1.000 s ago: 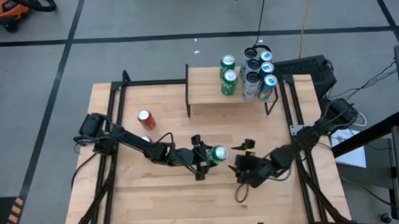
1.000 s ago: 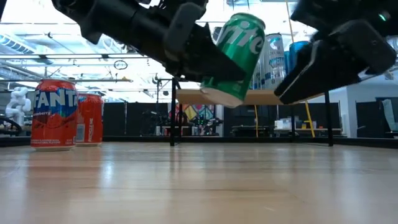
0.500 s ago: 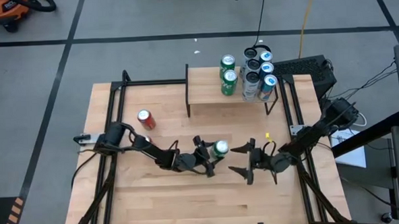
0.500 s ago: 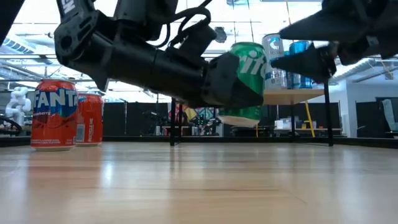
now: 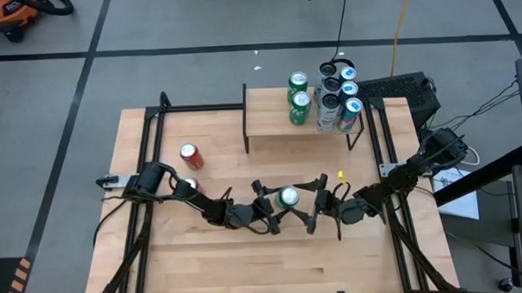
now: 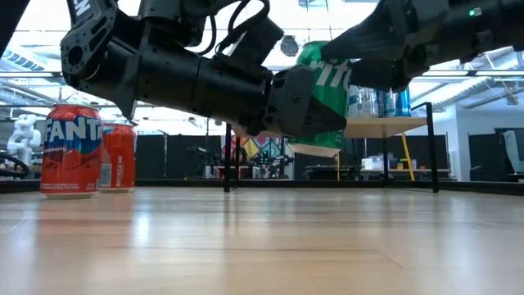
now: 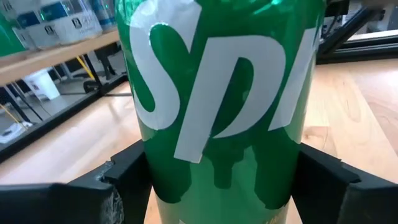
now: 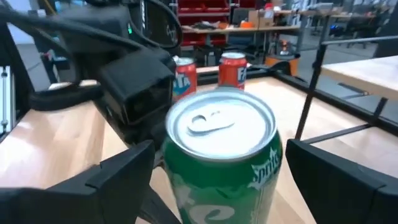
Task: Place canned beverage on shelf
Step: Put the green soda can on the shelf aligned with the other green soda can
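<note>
Item: green Sprite can [image 5: 289, 196], smooth printed aluminium cylinder with a silver pull-tab lid, long axis upright, carried clear of the desk [image 5: 205, 273] near its middle. Holder: my left hand [image 5: 275, 208], clenched on the can's lower body, dark blocky fingers [image 7: 124, 180] pressing either flank. Second hand: my right hand [image 5: 315, 202], released and spread wide, its two fingers bracketing the can's lidded upper end from the right; I cannot tell whether they touch it. Key relation: the can sits directly between my two hands, the right one standing to the right of it, so I judge a handover at the can's top to be the next step. Destination: the shelf [image 5: 269, 120], a light wood plank on thin black legs at the desk's far edge, lying far and slightly right of the can; its right end already carries two green cans [image 5: 299, 99] and a cluster of blue-and-silver cans [image 5: 340, 94], its left part is bare. Other stock: orange Fanta can [image 6: 71, 150] and a red can [image 6: 119, 156] standing on the desk at left.
</note>
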`<state>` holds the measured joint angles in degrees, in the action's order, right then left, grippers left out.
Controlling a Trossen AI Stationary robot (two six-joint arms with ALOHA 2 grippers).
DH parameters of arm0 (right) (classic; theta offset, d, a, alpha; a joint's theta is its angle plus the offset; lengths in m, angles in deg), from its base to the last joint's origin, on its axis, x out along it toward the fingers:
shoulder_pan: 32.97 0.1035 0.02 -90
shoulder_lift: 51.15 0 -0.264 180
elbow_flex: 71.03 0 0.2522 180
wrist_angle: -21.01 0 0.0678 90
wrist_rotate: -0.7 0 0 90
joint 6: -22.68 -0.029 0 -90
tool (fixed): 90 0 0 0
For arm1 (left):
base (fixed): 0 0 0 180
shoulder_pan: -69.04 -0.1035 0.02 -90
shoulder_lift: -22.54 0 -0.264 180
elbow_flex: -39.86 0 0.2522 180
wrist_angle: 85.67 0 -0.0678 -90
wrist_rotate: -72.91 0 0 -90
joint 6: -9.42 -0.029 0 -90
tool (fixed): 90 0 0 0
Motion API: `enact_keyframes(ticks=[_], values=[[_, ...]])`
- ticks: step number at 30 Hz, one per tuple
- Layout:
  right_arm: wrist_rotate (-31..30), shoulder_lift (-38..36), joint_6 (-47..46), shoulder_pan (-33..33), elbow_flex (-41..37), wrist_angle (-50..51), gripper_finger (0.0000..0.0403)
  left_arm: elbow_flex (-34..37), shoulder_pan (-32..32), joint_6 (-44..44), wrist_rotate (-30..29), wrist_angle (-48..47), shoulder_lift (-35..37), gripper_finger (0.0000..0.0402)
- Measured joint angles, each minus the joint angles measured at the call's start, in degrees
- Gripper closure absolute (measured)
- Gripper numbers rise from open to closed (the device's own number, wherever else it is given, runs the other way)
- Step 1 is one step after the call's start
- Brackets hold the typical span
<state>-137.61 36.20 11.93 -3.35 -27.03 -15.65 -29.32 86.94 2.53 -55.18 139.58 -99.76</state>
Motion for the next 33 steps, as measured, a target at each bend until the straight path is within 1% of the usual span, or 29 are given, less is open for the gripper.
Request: enact_keyframes(ticks=[4,8,12,18,21,25,27,30,33], values=[[0.64,0.02,-0.46,-0.81,1.53,3.52,0.0053,-0.02,0.24,-1.12,-1.54,1.06,0.0,0.0111],[3.14,0.02,-0.54,-2.4,3.46,7.19,0.0068,-0.02,0.24,-1.11,-2.05,0.99,0.0,0.0111],[4.36,0.02,-1.21,-3.72,4.87,10.54,0.0082,-0.02,0.24,-1.11,-2.25,0.98,-0.02,0.0111],[4.97,-0.03,-1.65,-4.16,4.96,10.85,0.0114,0.0,0.24,-0.9,-2.69,0.87,-0.02,0.0111],[5.38,-1.42,-2.08,-4.2,4.96,12.77,0.0116,0.0,0.24,-0.97,-2.69,1.04,-0.01,0.0108],[6.55,-6.35,-3.17,-4.57,5.08,19.07,0.0116,-0.04,0.65,-3.21,-3.8,0.26,1.79,0.008],[6.11,-10.21,-3.64,-5.06,5.14,23.01,0.0116,-0.07,0.97,-4.77,-6.66,0.22,3.32,0.0059],[5.8,-16.88,-3.56,-6.53,4.94,32.23,0.0116,-0.07,1.24,-5.57,-10.49,-1.18,6.18,0.0033],[5.31,-23.29,-3.56,-8.8,4.94,37.3,0.0116,-0.07,1.13,-5.6,-12.01,-5.37,8.82,0.0015]])
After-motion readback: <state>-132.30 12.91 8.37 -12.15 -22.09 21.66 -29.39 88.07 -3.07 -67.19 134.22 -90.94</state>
